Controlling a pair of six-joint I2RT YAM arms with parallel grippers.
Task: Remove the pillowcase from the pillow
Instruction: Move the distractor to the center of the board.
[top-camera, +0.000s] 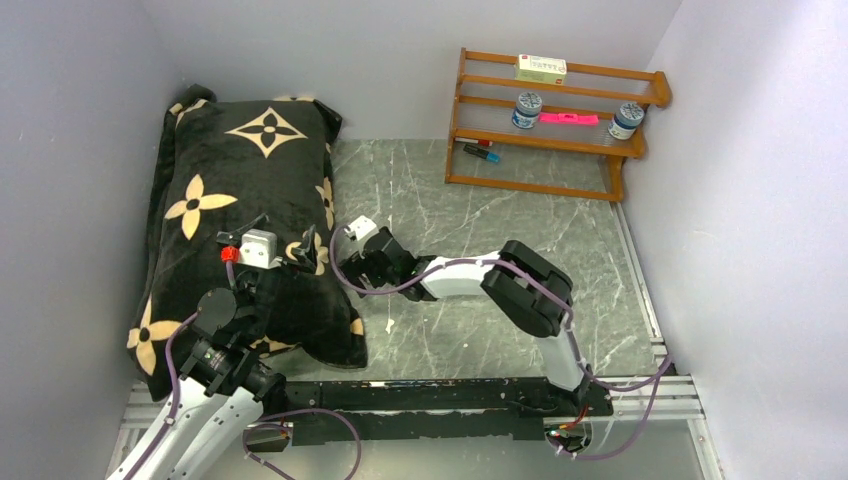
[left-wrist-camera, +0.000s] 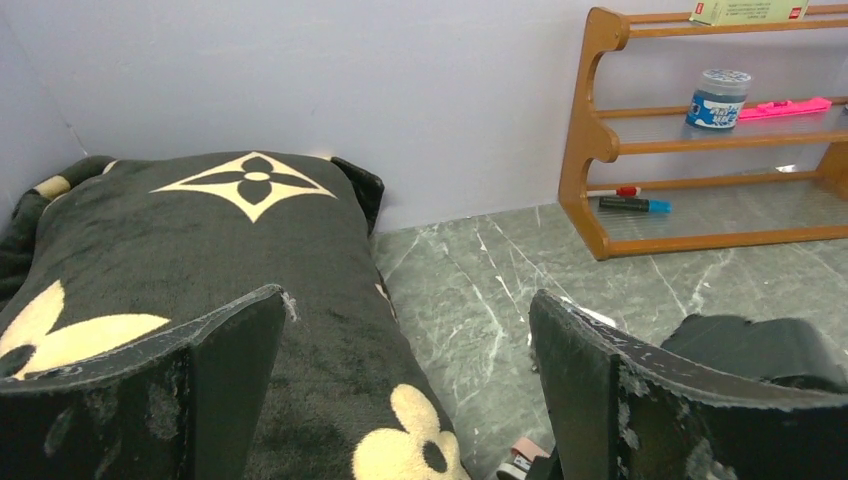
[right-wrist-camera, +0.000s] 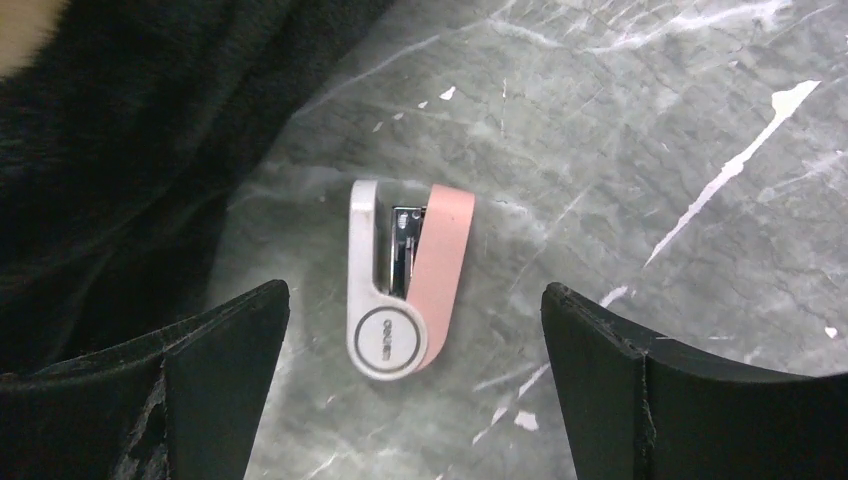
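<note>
The black plush pillowcase (top-camera: 235, 210) with tan flower and star motifs lies along the left wall and covers the pillow, which is hidden inside it. It also shows in the left wrist view (left-wrist-camera: 250, 260) and at the left of the right wrist view (right-wrist-camera: 120, 150). My left gripper (top-camera: 285, 238) is open and empty, high above the pillowcase's right side (left-wrist-camera: 410, 400). My right gripper (top-camera: 348, 268) is open and empty, low over the table beside the pillowcase's right edge (right-wrist-camera: 415, 400).
A small pink and white clip-like tool (right-wrist-camera: 405, 290) lies on the grey marble table (top-camera: 480, 220) between my right fingers. A wooden rack (top-camera: 550, 120) with jars, a box and markers stands at the back right. Walls close in on three sides.
</note>
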